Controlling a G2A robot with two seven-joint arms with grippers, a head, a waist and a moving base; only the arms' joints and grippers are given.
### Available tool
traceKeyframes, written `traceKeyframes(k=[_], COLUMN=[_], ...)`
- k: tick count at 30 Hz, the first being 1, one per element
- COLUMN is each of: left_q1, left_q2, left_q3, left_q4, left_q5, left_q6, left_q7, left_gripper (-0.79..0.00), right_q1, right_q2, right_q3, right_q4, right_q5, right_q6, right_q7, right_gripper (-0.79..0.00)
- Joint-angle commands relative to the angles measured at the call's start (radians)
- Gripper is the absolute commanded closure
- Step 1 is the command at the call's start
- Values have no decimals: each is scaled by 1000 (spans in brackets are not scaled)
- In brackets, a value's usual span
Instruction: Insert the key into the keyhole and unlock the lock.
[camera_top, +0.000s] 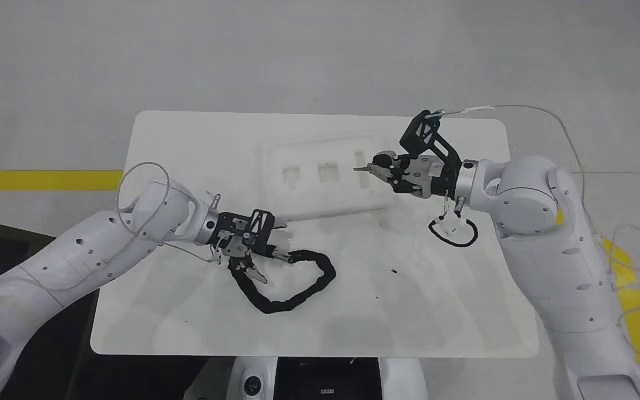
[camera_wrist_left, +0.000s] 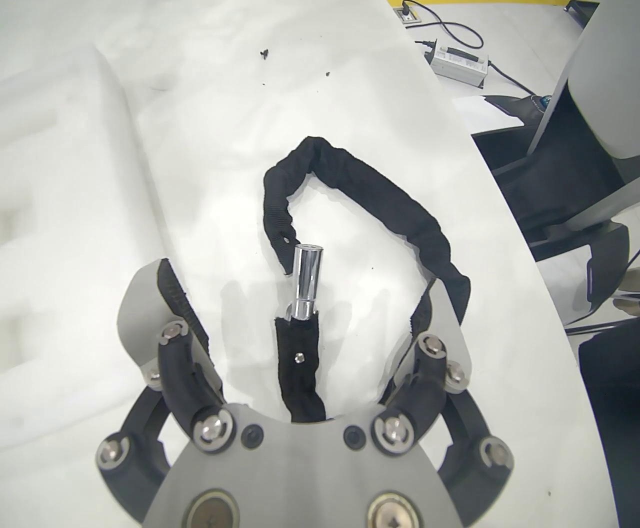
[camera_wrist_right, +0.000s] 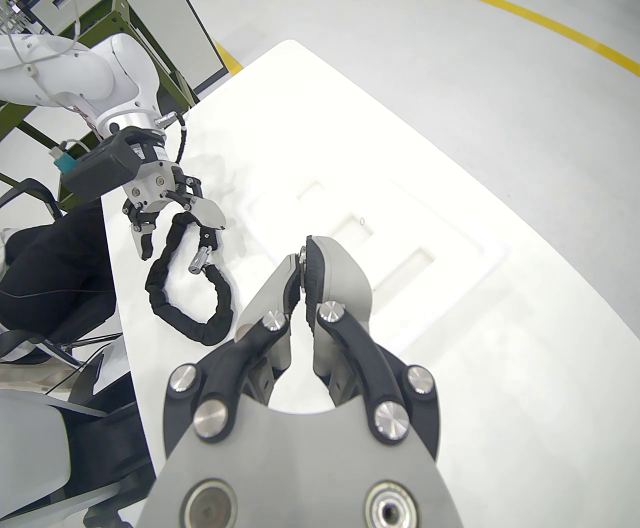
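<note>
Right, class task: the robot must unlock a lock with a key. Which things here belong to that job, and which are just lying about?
Belong to the job: key, pinched in the right hand; chain lock in its black sleeve; its silver lock cylinder, inside the open left hand.

Lying about: white foam tray with three recesses; black specks on the table.

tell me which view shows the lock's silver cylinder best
Left wrist view: the silver cylinder sits close and central, its end face visible. The right wrist view shows it small and distant; the top view, barely a glint.
</note>
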Motion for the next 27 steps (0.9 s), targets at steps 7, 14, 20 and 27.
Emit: traceKeyframes(k=[7,14,20,27], left_q1=[30,19,25,36], left_q2=[-1,-11,-29,-59], left_q3=[0,0,0,-11], left_q4=[-18,-5,2,51], left_q5=[86,111,134,141], left_q6=[0,0,0,1], left_q7=[-49,-24,3,26], left_gripper=[-785,-785,-785,-548], right_q1=[0,0,0,0], right_q2=[0,0,0,0], right_q3=[0,0,0,0], right_q4=[0,0,0,0], right_q5=[0,0,0,0], right_q6=[0,0,0,0], right_q7=[0,0,0,0], right_gripper=[0,0,0,0])
